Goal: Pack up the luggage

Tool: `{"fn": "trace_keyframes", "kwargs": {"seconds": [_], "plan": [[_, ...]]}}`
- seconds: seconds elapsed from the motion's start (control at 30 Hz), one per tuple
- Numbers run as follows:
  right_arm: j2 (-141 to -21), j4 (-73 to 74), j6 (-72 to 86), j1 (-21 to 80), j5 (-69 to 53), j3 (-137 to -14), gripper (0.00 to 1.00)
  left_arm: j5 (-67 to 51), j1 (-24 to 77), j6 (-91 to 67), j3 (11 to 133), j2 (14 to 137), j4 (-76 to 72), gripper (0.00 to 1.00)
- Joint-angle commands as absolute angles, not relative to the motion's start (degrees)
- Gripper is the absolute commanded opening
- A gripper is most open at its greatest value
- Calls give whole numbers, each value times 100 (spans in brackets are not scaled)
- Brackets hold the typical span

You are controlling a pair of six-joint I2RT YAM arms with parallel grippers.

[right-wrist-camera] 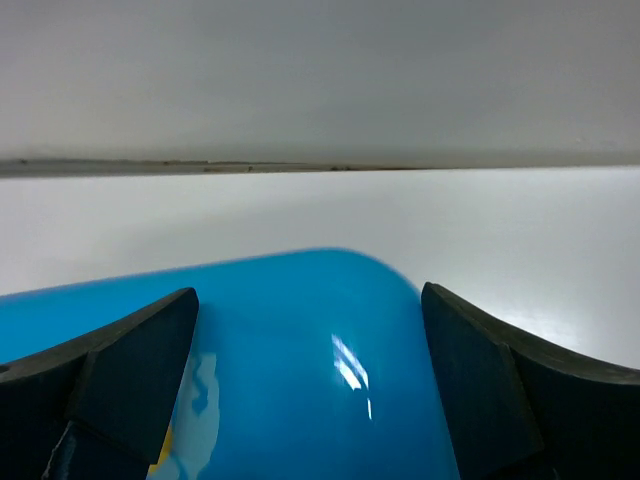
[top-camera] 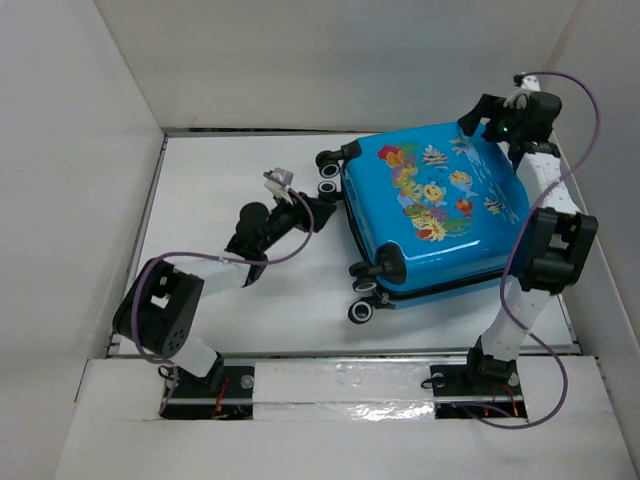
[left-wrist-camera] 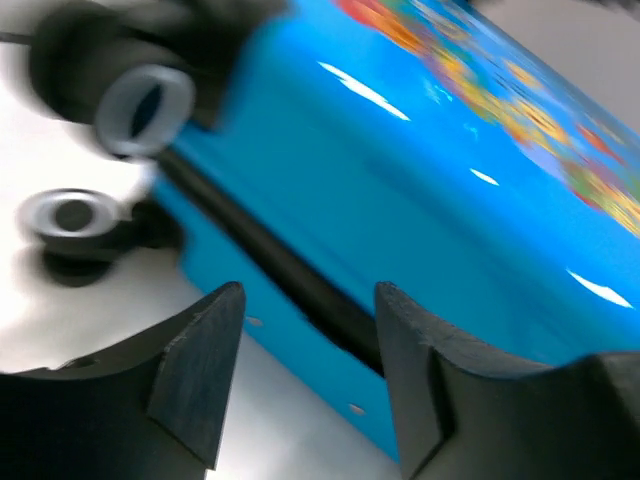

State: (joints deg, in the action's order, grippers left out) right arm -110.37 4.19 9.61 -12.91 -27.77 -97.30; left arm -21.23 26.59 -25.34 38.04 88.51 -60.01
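Blue hard-shell child's suitcase (top-camera: 435, 215) with fish and coral print is found closed and lying flat on the white table top (top-camera: 240, 290). In the top view it lies toward 3 o'clock, with its black-and-white wheels (top-camera: 328, 187) turned to 9 o'clock.

The left gripper (left-wrist-camera: 305, 300) is placed at the wheel end, at 9 o'clock of the case. Its jaws are parted about halfway and nothing is held. The dark seam (left-wrist-camera: 290, 280) between the two shell halves is lined up in the gap, so an attempt on the closure is judged to be intended.

The right gripper (right-wrist-camera: 310, 300) is set over the shell's corner at 1 o'clock. Its jaws are spread wide to either side of the rounded blue edge, and no grip is seen. This placement is judged to be for steadying or lifting the lid half.

The lining and any contents cannot be seen, so packing is judged not yet begun.

The table top is smooth and matt, and no loose items are seen on it. Plain white walls (top-camera: 300, 60) enclose it from 9 through 12 to 3 o'clock.
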Motion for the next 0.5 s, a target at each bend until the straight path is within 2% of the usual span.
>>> {"fn": "trace_keyframes", "kwargs": {"seconds": [0.0,0.1,0.2,0.33,0.47], "plan": [[-11785,1220,686,65,-4254,-10631,97,-1460,3206,-2268,3262,8237,-6460,50],[-12381,1450,659,727,-4315,-11195,97,-1318,3366,-2557,2717,7920,-6608,43],[-12935,1442,913,1413,-4491,-12092,96,-1300,3532,-2724,2471,7691,-6406,40],[-13611,1319,1317,2047,-4701,-13400,97,-986,4304,-2857,1873,7629,-6723,39],[-13992,558,2142,2443,-5150,-14597,99,-573,4675,-2961,1907,7813,-6802,42]]}}
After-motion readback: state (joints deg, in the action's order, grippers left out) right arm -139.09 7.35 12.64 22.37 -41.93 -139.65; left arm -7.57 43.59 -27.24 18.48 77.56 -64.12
